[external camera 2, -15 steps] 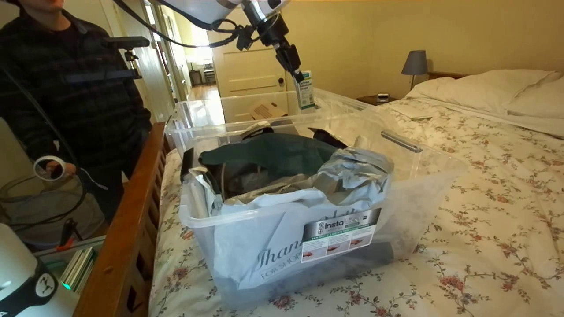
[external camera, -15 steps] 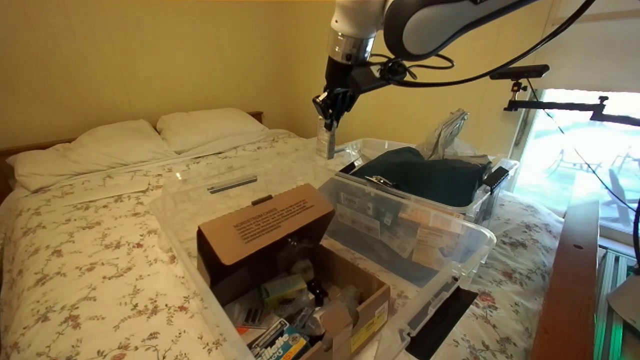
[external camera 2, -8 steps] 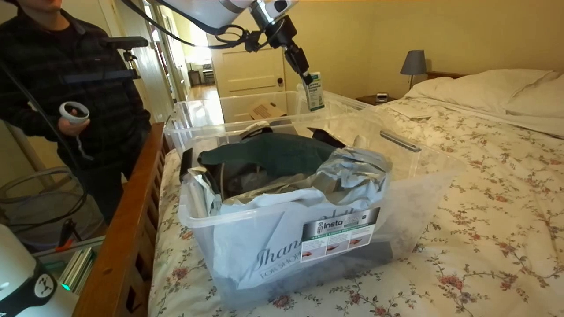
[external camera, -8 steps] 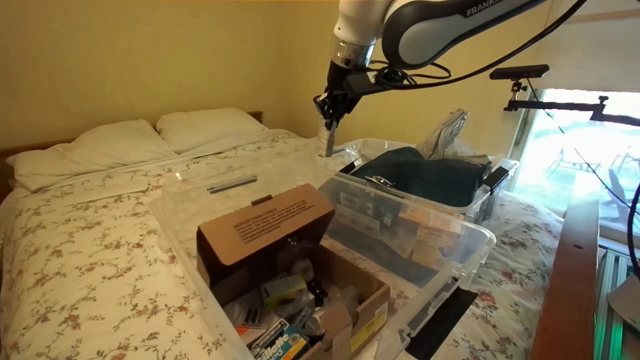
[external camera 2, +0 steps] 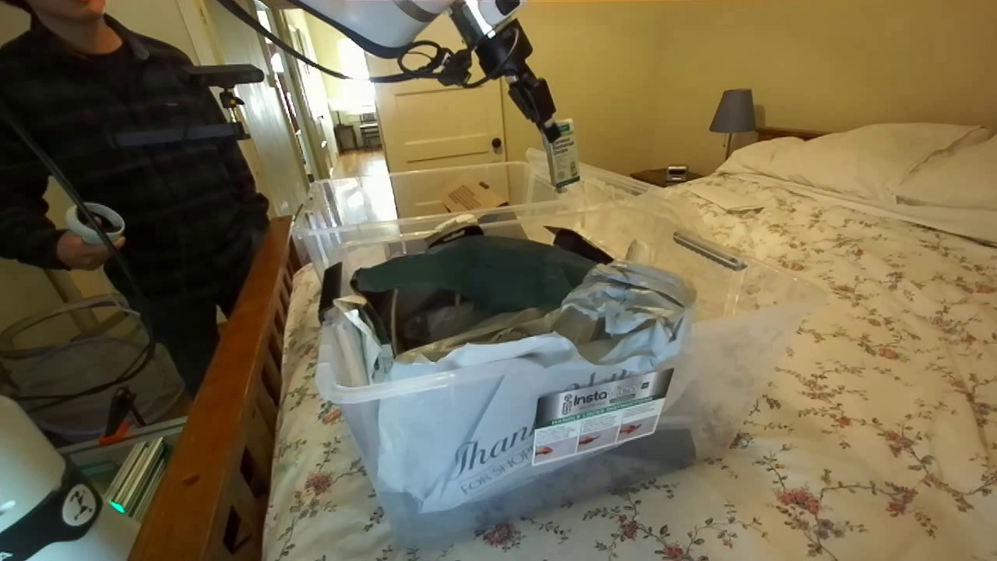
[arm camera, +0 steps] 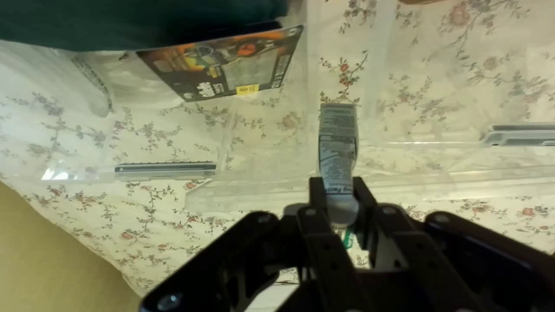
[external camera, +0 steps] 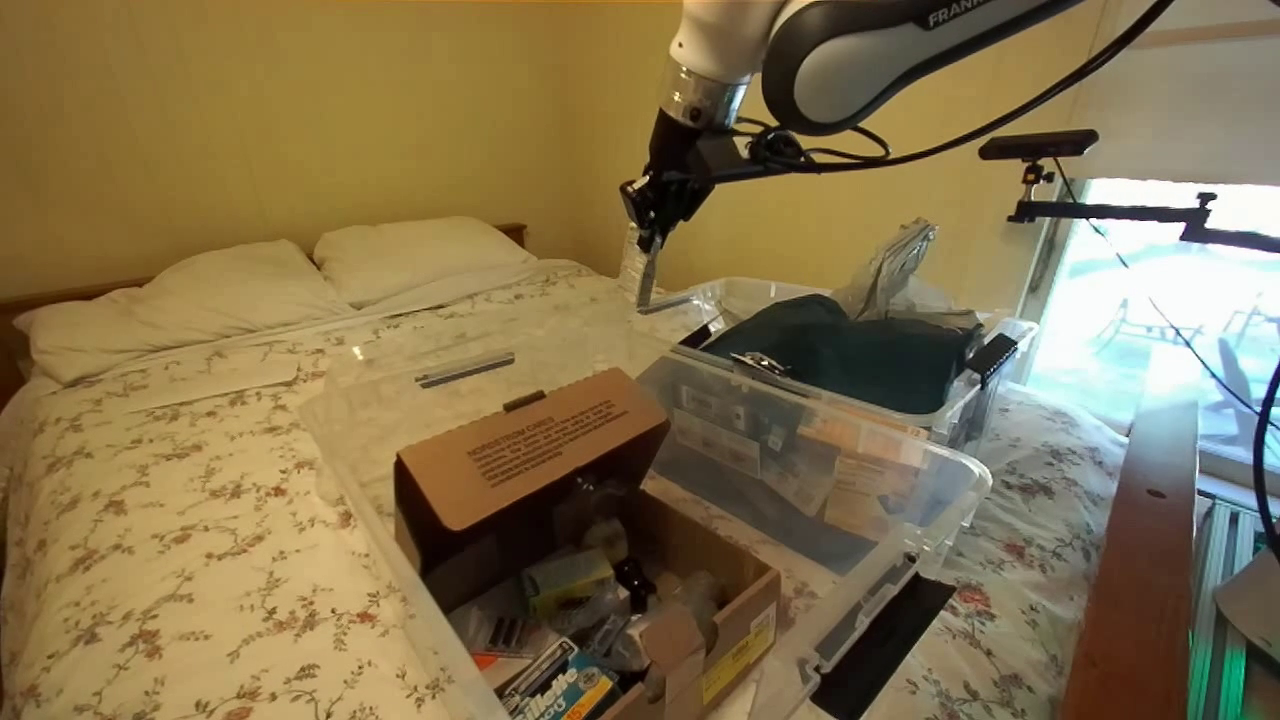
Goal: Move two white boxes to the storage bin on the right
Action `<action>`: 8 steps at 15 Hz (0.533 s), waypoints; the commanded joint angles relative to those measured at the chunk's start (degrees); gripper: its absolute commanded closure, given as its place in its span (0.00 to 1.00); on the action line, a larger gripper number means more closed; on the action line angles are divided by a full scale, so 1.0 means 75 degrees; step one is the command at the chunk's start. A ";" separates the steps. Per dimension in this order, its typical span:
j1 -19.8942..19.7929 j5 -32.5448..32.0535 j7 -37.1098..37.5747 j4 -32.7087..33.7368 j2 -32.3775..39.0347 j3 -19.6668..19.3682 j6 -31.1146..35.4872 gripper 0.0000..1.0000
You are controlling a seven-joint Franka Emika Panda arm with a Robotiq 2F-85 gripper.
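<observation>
White cardboard with green and dark print makes up the slim box that hangs at the upper middle of an exterior view. Black and two-fingered, the claw at the lower middle of the wrist view has its tips clamped on either side of the box's narrow face. That grip sits toward one end, presumably so that most of the length hangs free and can enter a tub ahead of the fingers.

The goal should be the thick-rimmed, see-through plastic tub at the right of an exterior view, where dark green cloth heaps up near the rim and would give the box a soft landing. At the lower middle of an exterior view, the brown cardboard box with a raised, printed flap stands in another see-through plastic tub; the flap is probably up to leave the small packages inside within reach.

Relative to the claw, the slim box lies between the fingertips and reaches past them: toward the centre of the wrist view, and downward, a little tilted, in both exterior views. Whether its free end is over the cloth-filled tub or beside it is hard to tell. No second white box can be made out.
</observation>
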 commanded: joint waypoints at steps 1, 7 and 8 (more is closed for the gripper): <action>-0.0291 -0.0072 -0.0780 0.0120 -0.0070 -0.0247 -0.0162 0.95; -0.0446 0.0245 -0.1392 -0.0037 0.0355 -0.0341 -0.0417 0.95; -0.0428 0.0335 -0.1355 -0.0026 0.0461 -0.0327 -0.0486 0.95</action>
